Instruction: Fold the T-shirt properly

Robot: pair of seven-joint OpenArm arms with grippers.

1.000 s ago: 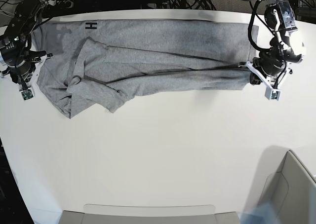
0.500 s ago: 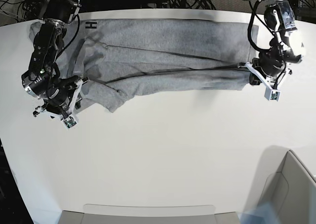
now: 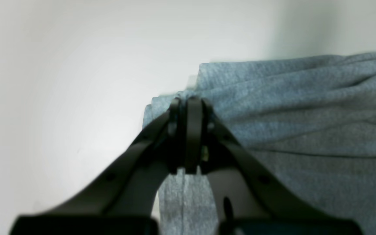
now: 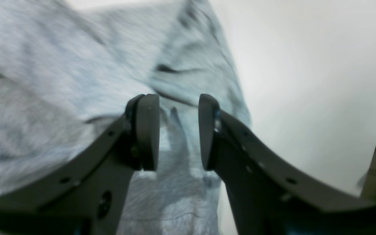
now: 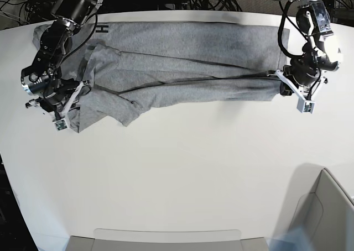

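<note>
Base view: left gripper (image 5: 278, 80) pinches the heather-grey cotton T-shirt's (image 5: 182, 57) edge; right gripper (image 5: 77, 93) hovers over it, fingers parted.

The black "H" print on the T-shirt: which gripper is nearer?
Right. The right gripper sits over the sleeve end below the "H" print; the left gripper pinches the T-shirt at the opposite end.

T-shirt (image 5: 182, 63) across table's (image 5: 182, 173) far side, an end effector at each end
</note>
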